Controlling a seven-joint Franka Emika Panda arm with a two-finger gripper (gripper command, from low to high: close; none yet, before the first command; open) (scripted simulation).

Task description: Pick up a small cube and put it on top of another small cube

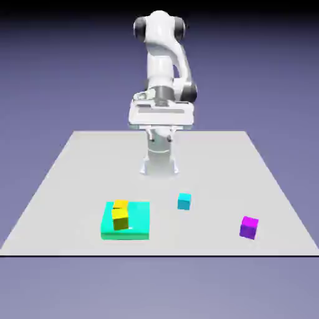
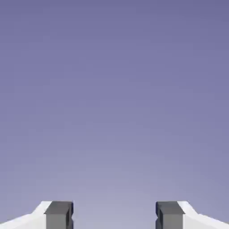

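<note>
— What's on your exterior view?
— I've got my white Franka arm [image 1: 161, 68] upright well in from the far edge of the pale bench [image 1: 205, 162], claw [image 1: 161, 136] raised above the surface and open.
— And the cubes?
— I see a cyan cube [image 1: 184, 202] near the middle, a purple cube [image 1: 249, 228] toward the exterior view's right, and two yellow cubes [image 1: 120, 219] at a flat teal slab [image 1: 139, 221] on the left.
</note>
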